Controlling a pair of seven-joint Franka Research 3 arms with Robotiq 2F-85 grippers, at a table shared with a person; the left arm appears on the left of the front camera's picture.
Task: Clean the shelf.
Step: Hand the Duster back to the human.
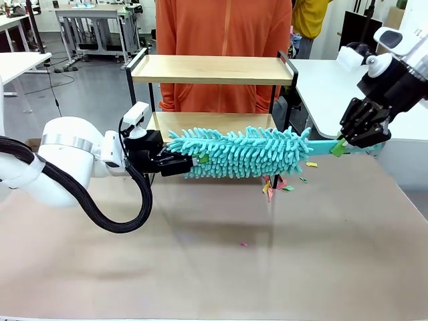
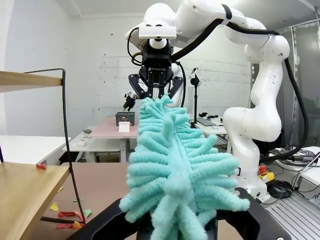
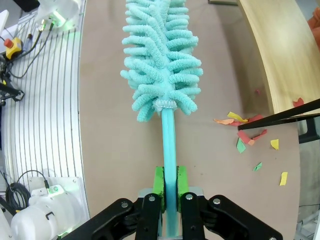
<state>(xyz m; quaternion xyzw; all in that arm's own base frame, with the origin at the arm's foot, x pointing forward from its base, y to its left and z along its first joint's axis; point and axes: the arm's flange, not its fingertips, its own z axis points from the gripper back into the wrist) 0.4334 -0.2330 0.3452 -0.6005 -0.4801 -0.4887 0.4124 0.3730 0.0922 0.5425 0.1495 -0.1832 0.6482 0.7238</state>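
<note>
From the front, the left gripper (image 1: 195,160) clamps the turquoise duster (image 1: 241,152) before the shelf (image 1: 212,69), paper scraps (image 1: 275,184) beneath; from its wrist, the right gripper (image 3: 169,186) brackets the handle (image 3: 169,145), grip uncertain.

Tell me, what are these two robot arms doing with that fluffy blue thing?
The two arms hold a teal duster level between them, in front of a small two-tier shelf. The left gripper is clamped on the fluffy end, while the right gripper has its green pads on either side of the handle. Coloured paper scraps lie on the table by the shelf's foot. A person in orange stands behind the shelf.
</note>
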